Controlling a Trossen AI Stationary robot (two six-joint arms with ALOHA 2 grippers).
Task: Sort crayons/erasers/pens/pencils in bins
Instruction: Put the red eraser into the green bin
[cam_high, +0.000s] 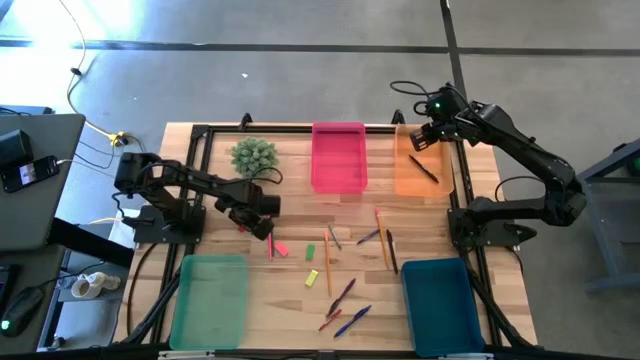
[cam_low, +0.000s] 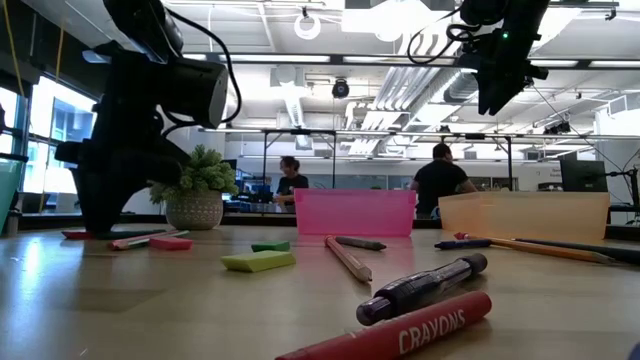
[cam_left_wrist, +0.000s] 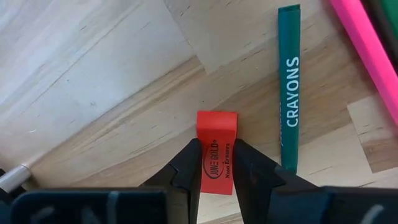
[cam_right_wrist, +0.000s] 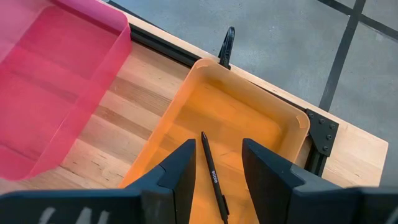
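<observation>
My left gripper (cam_high: 250, 222) is down at the table near the left side, between the plant and the light green bin (cam_high: 210, 300), shut on a red eraser (cam_left_wrist: 217, 149). A green crayon (cam_left_wrist: 289, 87) and a pink stick (cam_left_wrist: 367, 50) lie just beside it. My right gripper (cam_high: 418, 140) hangs open above the orange bin (cam_high: 410, 180) at the far right and touches nothing. A black pen (cam_right_wrist: 211, 171) lies on that bin's floor below the fingers. The pink bin (cam_high: 338, 160) stands left of the orange one, and the dark teal bin (cam_high: 440, 305) at the near right. My left gripper pinches the red eraser between its two fingers, which sit on the block's long sides (cam_left_wrist: 202, 163) at its gripper-facing half. The fingers come from above, slanting down. The block lies flat, printed face up, and seems to rest on the wood.
Yellow (cam_high: 313, 278) and green (cam_high: 311, 251) erasers, an orange pencil (cam_high: 327, 262), another pencil (cam_high: 382, 235) and several pens and crayons (cam_high: 342, 295) lie scattered mid-table between the bins. A potted plant (cam_high: 253, 155) stands at the far left. People stand in the room behind (cam_low: 440, 180).
</observation>
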